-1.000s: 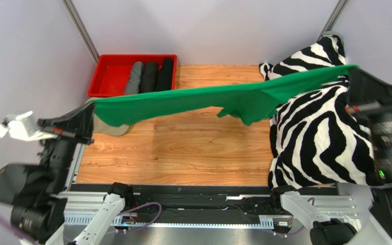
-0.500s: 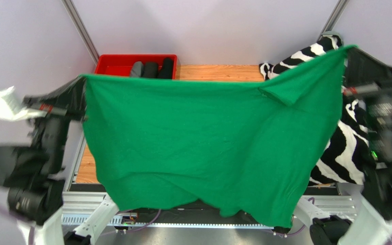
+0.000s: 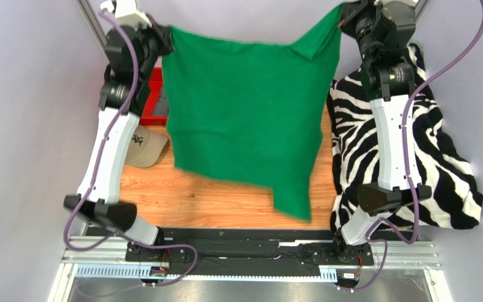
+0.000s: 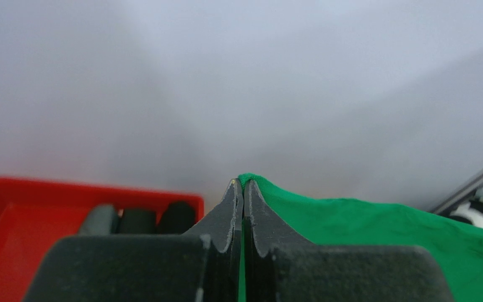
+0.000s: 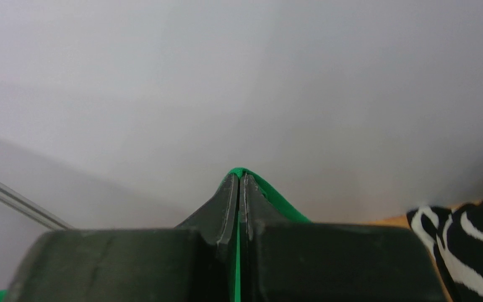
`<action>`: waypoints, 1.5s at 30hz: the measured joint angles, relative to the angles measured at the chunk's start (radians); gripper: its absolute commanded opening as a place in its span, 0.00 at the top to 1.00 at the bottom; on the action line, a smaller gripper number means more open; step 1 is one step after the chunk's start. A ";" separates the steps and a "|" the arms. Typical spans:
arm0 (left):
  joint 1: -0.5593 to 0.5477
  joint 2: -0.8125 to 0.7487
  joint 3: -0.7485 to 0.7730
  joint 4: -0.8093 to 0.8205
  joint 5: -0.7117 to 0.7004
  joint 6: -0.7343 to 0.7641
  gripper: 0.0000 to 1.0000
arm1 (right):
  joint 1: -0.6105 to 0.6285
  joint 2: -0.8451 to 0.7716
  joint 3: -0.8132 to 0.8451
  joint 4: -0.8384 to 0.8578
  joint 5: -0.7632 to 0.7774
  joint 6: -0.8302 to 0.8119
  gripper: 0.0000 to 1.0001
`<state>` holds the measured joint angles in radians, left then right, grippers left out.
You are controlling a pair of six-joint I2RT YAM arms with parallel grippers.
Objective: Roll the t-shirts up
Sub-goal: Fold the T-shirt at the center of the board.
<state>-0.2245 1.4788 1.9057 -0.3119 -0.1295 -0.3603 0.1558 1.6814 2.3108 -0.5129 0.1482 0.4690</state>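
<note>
Left gripper (image 4: 243,184): clenched on one top corner of the green t-shirt (image 3: 244,113), high at far left.
Right gripper (image 5: 239,178): pinched tight on the other top corner, far right.
Shirt: hangs spread in the air between the arms, above the wooden table (image 3: 200,195).
Surface: beige cap (image 3: 144,146) at left, zebra blanket (image 3: 439,157) at right; pale walls around.
Left wrist view alone: grey roll (image 4: 102,219) and two black rolls (image 4: 138,220) side by side in the red bin (image 4: 11,214).
</note>
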 measured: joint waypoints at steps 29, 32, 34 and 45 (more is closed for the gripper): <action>0.037 -0.591 -1.096 -0.073 0.012 -0.307 1.00 | 0.000 -0.843 -1.419 -0.108 0.013 0.286 1.00; 0.037 -0.666 -1.270 -0.121 -0.010 -0.402 1.00 | -0.001 -0.867 -1.595 -0.167 -0.027 0.327 1.00; 0.037 -0.698 -1.345 -0.175 -0.035 -0.474 1.00 | 0.000 -0.866 -1.683 -0.207 -0.052 0.353 1.00; 0.037 -0.902 -1.400 -0.565 -0.227 -0.849 1.00 | -0.001 -0.976 -1.763 -0.444 -0.098 0.463 1.00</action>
<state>-0.1871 0.5766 0.5056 -0.8764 -0.3565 -1.2091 0.1547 0.7055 0.5476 -0.9565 0.0505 0.9318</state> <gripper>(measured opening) 0.008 0.008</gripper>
